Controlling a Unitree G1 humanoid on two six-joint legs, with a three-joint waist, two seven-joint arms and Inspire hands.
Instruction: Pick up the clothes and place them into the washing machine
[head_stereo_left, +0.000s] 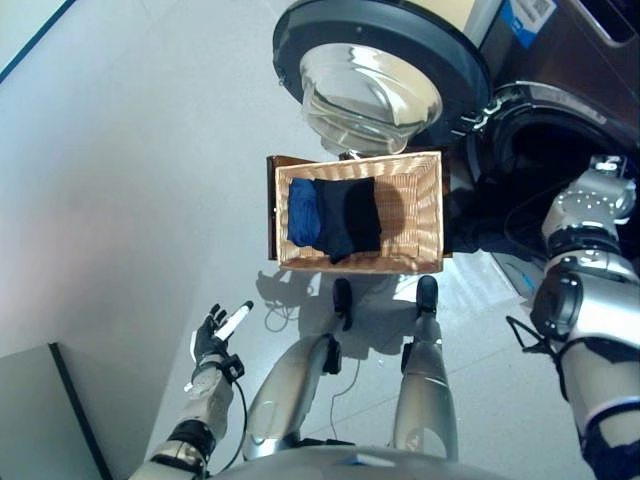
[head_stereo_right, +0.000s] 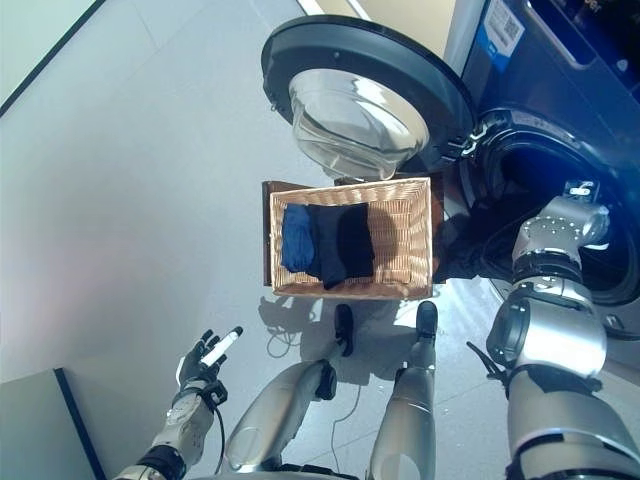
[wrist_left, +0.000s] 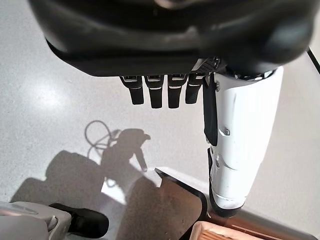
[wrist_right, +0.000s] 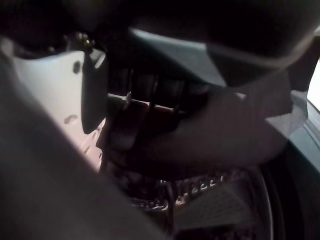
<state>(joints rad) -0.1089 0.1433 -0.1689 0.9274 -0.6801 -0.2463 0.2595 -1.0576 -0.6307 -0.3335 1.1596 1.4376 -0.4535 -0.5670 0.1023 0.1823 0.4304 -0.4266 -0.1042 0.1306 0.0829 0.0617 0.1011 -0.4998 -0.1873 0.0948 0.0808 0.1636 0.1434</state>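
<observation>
Pale grey floor (head_stereo_left: 130, 200) fills the left of the head views. At centre, a wicker basket (head_stereo_left: 420, 215) holds dark clothes (head_stereo_left: 335, 215), below the washing machine's (head_stereo_right: 560, 110) open door (head_stereo_left: 380, 70) at upper centre. Left hand (head_stereo_left: 215, 335), lower left, hangs over bare floor. The right arm reaches into the drum opening at right.

Left wrist view: fingers (wrist_left: 155, 90) relaxed, holding nothing.

Right wrist view: right hand (wrist_right: 150, 115) inside the drum, its fingers against dark cloth; grasp cannot be told.

Tan wicker basket (head_stereo_left: 424, 210), blue cloth (head_stereo_left: 302, 211), black cloth (head_stereo_left: 348, 215), grey floor (head_stereo_left: 130, 180)
</observation>
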